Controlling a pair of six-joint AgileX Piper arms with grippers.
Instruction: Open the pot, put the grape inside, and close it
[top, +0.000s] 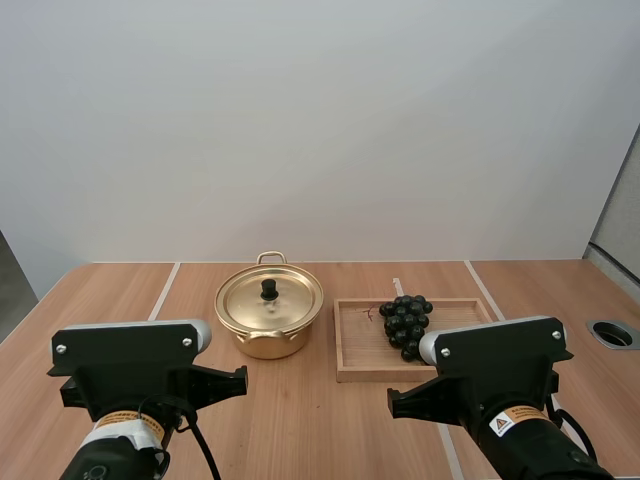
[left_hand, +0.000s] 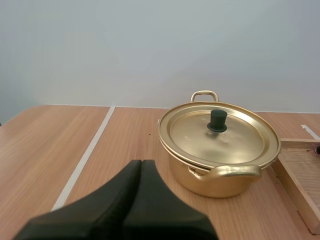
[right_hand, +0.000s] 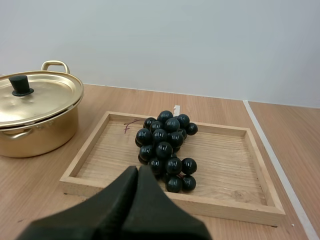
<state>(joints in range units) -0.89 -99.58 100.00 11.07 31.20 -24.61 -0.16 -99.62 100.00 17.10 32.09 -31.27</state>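
Left tool (left_hand: 141, 164) and right tool (right_hand: 138, 170) are pressed together; an off-centre pinch could slip off the lid knob (left_hand: 218, 120).

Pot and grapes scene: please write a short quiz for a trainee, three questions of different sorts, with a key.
1. True or false: the lid sits on the pot.
2. Where do the grapes lie? A) inside the pot B) in the wooden tray C) on top of the lid
3. Fill in: the left gripper and the right gripper are both ____ (open or shut).

Key: 1 true; 2 B; 3 shut.
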